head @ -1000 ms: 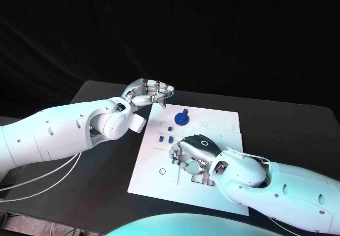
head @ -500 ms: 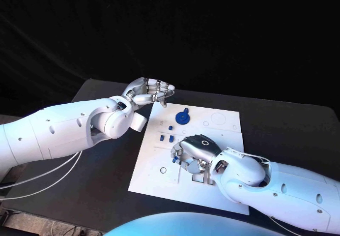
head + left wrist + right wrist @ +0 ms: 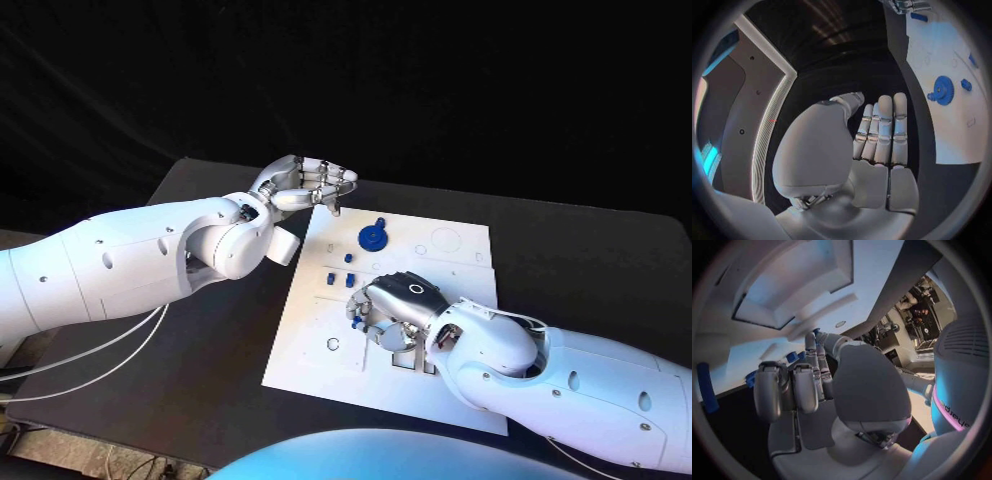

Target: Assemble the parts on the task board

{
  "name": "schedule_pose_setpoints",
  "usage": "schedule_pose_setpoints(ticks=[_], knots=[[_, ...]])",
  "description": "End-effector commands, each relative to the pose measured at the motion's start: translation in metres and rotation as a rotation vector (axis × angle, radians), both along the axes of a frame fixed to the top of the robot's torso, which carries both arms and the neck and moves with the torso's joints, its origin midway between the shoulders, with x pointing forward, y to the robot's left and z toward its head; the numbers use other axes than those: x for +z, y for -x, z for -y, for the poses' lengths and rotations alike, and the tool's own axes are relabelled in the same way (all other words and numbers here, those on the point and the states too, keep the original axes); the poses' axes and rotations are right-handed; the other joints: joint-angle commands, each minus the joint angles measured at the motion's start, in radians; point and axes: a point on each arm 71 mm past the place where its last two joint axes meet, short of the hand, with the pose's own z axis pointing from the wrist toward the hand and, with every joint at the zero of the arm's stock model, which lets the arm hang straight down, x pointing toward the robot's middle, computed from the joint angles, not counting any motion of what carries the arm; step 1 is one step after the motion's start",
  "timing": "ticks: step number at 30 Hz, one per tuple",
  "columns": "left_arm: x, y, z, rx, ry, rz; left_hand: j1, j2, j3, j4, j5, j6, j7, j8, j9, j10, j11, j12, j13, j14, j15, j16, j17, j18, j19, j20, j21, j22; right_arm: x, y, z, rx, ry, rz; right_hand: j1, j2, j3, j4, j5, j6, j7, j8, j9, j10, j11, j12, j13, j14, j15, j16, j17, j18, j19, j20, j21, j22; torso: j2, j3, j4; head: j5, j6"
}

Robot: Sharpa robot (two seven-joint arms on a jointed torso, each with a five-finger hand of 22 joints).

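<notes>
Left hand point(image 3: 304, 184) raised beside task board's point(image 3: 325, 360) far left corner, fingers curled inward, holding nothing. Right hand point(image 3: 392, 303) held above board centre; small blue piece pinched in fingertips. Blue gear point(image 3: 372, 238) on board's far portion.

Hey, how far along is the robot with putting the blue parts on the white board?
Early to midway, it seems. A blue gear already sits on the white board. The right robot hand is above the board's middle, fingertips pinching a small blue piece. Other small blue pieces lie loose; the left robot hand hovers beyond the board's far corner, holding nothing.
</notes>
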Motion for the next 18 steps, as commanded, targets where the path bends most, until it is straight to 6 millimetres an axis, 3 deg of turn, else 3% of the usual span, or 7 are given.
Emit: schedule_pose_setpoints(ticks=[1, 14, 18], knots=[[0.0007, 0.0, 0.0014, -0.003, 0.008, 0.001, -0.007, 0.001, -0.006, 0.002, 0.002, -0.008, 0.0, -0.003, -0.001, -0.006, -0.001, 0.003, 0.0, -0.009, 0.0, -0.004, -0.001, 0.013, -0.003, 0.002, -0.006, -0.001, -0.0048, 0.0026, -0.0012, 0.024, 0.036, -0.012, 0.0, 0.01, 0.005, -0.001, 0.002, 0.008, -0.001, 0.003, 0.002, 0.003, -0.003, -0.002, -0.001, 0.041, -0.007, -0.005, 0.0, -0.017, 0.036, -0.006, 0.004, 0.186, 0.0, -0.0002, -0.0005, 0.0, -0.001], [0.0006, -0.0002, 0.0006, 0.0, 0.007, 0.001, -0.007, 0.001, -0.006, 0.002, 0.002, -0.008, 0.0, -0.003, -0.001, -0.006, -0.001, 0.003, 0.0, -0.009, 0.0, -0.004, -0.001, 0.013, -0.003, 0.002, -0.006, -0.001, -0.0092, 0.0031, -0.0009, 0.027, 0.074, -0.025, -0.019, 0.001, 0.001, -0.004, -0.002, 0.001, 0.002, -0.002, 0.003, -0.002, 0.001, -0.011, -0.006, 0.041, -0.005, -0.006, -0.002, -0.017, 0.035, -0.005, 0.002, 0.186, 0.0, -0.0006, -0.0001, -0.001, -0.005], [0.0005, -0.0003, 0.0004, 0.0, 0.007, 0.0, -0.006, 0.002, -0.006, 0.001, 0.002, -0.009, 0.0, -0.003, -0.001, -0.007, -0.001, 0.004, 0.0, -0.01, 0.0, -0.004, -0.002, 0.013, -0.003, 0.002, -0.007, -0.002, -0.0087, 0.0025, 0.0001, 0.018, 0.066, -0.018, -0.039, -0.009, 0.001, -0.003, 0.001, -0.024, 0.012, -0.019, -0.004, -0.024, 0.01, -0.029, -0.013, 0.04, 0.003, -0.007, -0.005, -0.016, 0.034, 0.0, -0.001, 0.186, 0.0, -0.0003, 0.0001, -0.001, -0.006]])
